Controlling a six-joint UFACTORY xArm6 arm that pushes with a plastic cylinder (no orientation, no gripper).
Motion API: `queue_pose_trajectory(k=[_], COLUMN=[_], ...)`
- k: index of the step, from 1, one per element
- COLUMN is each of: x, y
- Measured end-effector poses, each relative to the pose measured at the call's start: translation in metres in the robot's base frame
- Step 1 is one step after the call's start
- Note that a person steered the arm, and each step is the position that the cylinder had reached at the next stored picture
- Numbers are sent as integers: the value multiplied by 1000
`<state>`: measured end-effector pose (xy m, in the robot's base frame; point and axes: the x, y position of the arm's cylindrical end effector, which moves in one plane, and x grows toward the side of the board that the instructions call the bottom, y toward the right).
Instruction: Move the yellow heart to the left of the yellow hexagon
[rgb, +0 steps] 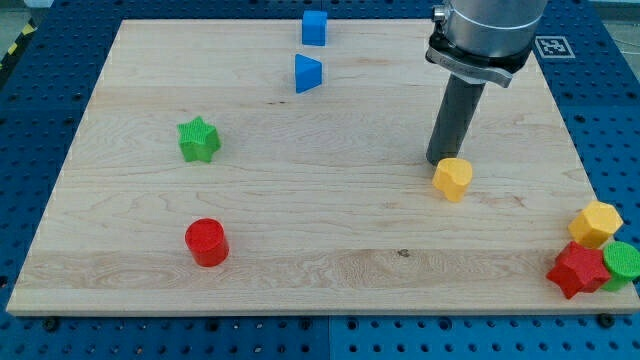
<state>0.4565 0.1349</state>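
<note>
The yellow heart (452, 179) lies on the wooden board right of centre. My tip (439, 161) touches the board just above and slightly left of the heart, right against it. The yellow hexagon (596, 224) sits at the board's right edge, well right of and below the heart.
A red star (577, 269) and a green cylinder (623, 263) crowd the bottom right corner under the hexagon. A blue cube (315, 28) and a blue triangle (307, 74) are at top centre. A green star (198, 139) and a red cylinder (207, 242) are at left.
</note>
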Motion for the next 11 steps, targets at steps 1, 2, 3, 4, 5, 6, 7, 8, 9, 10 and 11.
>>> queue_pose_trajectory(k=[1,2,3,4,5,6,7,8,9,10,11], x=[6,6,6,11,30,35,47,50,60,62,69], y=[0,-12,-27,-24,-13,-5,16,31,43,50,51])
